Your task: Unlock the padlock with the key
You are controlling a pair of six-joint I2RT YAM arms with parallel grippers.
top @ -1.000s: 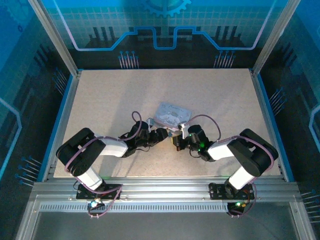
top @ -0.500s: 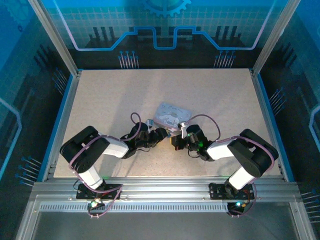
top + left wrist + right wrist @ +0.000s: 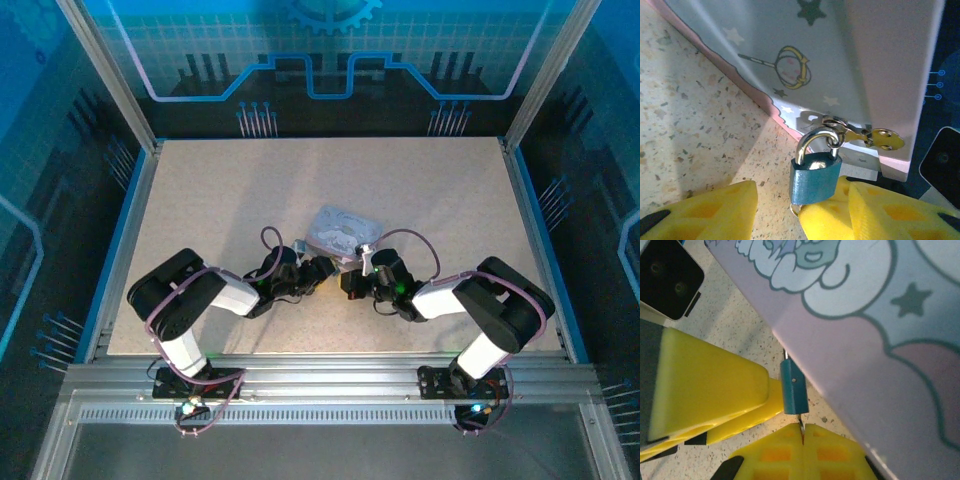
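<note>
Right gripper [image 3: 802, 440] is clenching the key [image 3: 800, 421] beneath the blue padlock [image 3: 815, 177] hanging on a tin box [image 3: 840, 60]. Left gripper [image 3: 800, 205] is straddling the padlock, jaws parted.

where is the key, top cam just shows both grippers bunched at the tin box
observer: the key is pinched in the shut right gripper, blade up against the blue padlock's underside, per the right wrist view
operator: lock open yet
observer: no, left wrist view shows its shackle closed through the tin box's brass hasp
operator: left gripper holding it
observer: not clamped, the left gripper's fingers flank it with a gap on one side
</note>
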